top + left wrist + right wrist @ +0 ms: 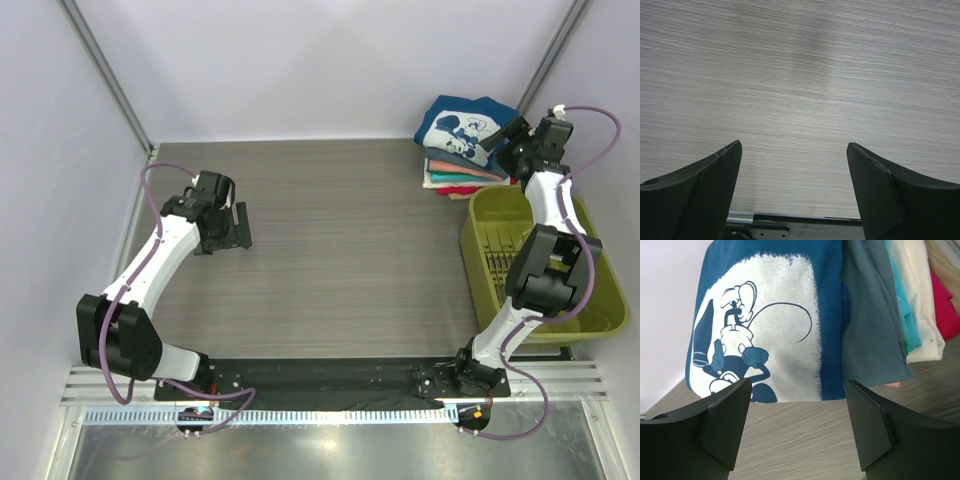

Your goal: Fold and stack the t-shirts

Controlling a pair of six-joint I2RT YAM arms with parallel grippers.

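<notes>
Atop the soft folded stack [460, 178] lies a navy t-shirt [455, 122].

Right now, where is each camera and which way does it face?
Top external: above and behind, looking down at the table; left arm, right arm show.
Left wrist: on left arm, facing the table past open left gripper.
Right wrist: on right arm, facing navy mouse-print t-shirt past open right gripper.
Shared: top, right wrist see that shirt.
</notes>
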